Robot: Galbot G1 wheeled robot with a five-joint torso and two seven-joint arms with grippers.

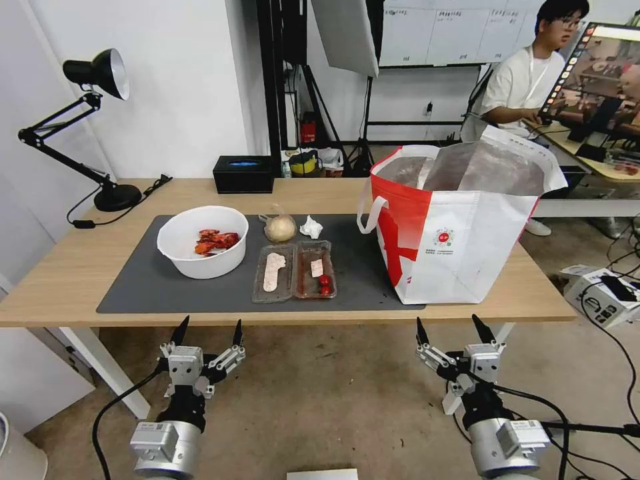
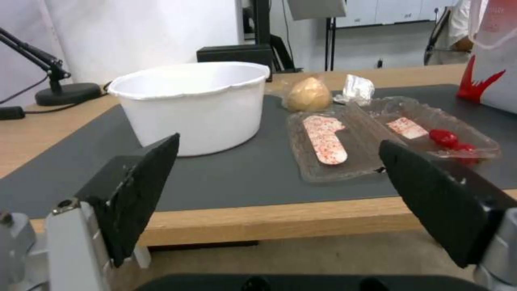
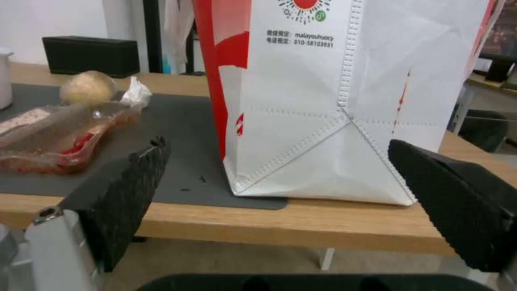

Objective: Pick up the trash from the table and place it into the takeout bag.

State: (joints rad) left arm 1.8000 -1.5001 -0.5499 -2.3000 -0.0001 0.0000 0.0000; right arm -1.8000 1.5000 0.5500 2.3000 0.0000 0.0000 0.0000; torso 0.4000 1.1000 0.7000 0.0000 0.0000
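Note:
On the table (image 1: 67, 273) lies a dark grey mat with the trash. A white round bowl (image 1: 203, 241) (image 2: 196, 105) holds red shell scraps. To its right is a clear two-part tray (image 1: 294, 271) (image 2: 377, 137) (image 3: 59, 133) with food bits. Behind the tray sit a small clear bag with a beige lump (image 1: 280, 228) (image 2: 308, 95) (image 3: 88, 88) and a crumpled tissue (image 1: 311, 227) (image 2: 355, 89) (image 3: 135, 93). The takeout bag (image 1: 460, 227) (image 3: 334, 101) stands open at the mat's right end. My left gripper (image 1: 207, 331) (image 2: 277, 190) and right gripper (image 1: 454, 330) (image 3: 277, 190) hang open in front of the table's front edge.
A black desk lamp (image 1: 80, 127) stands at the table's back left, with a black box (image 1: 243, 174) (image 2: 234, 54) (image 3: 91, 54) behind the mat. A desk with a monitor (image 1: 593, 80) and a seated person is behind the bag. A white box (image 1: 603, 293) lies on the floor, right.

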